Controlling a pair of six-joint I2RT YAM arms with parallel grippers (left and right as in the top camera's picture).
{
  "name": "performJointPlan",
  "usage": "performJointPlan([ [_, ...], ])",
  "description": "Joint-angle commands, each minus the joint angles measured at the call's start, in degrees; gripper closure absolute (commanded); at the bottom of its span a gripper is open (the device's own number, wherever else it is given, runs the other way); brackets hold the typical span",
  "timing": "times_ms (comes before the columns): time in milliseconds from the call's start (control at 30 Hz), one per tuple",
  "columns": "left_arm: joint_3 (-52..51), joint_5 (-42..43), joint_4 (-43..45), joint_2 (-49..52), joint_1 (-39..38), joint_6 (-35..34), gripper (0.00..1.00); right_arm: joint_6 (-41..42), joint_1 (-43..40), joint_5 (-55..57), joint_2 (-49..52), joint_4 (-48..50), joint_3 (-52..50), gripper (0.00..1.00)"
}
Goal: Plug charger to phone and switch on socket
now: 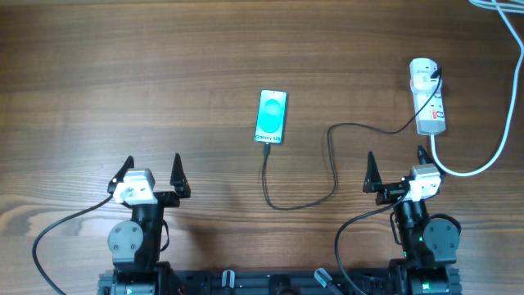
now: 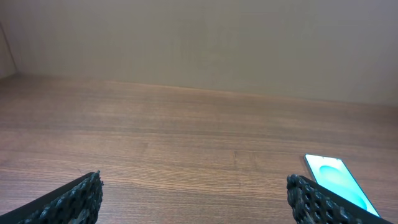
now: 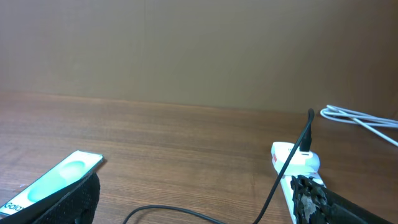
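We count two tools, one phone, one charger, one socket and one thick white cord on the wooden counter (image 1: 123,74). The left tool (image 1: 151,166) and the right tool (image 1: 395,160) both have their fingers wide apart and hold nothing. The phone (image 1: 271,116) lies flat between them, ahead and to the right of the left tool and ahead and to the left of the right tool, at about the same distance from each. Its long axis points away from the tools, and the text end is the nearer end. The charger (image 1: 267,176) runs from that near end toward the tools, loops, and goes up to the far end of the socket (image 1: 429,106), where its black plug seems to sit. We cannot tell whether the connector tip is fully inside the phone or only touching it. The socket lies just ahead of the right tool and a little to its right, with its long axis also pointing away. We judge that the right arm is clearly the nearer one for the switch. The white cord (image 1: 483,168) curves off beyond the right tool's right side.
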Motion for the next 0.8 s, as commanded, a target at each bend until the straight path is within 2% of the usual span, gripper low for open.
performJointPlan([
  [0,-0.2,1.1,-0.3,-0.6,0.2,1.1,0.00,1.0,0.2,0.5,-0.4,0.1,-0.1,0.00],
  [767,-0.2,1.1,-0.3,-0.6,0.2,1.1,0.00,0.9,0.2,0.9,-0.7,0.2,-0.1,0.00],
])
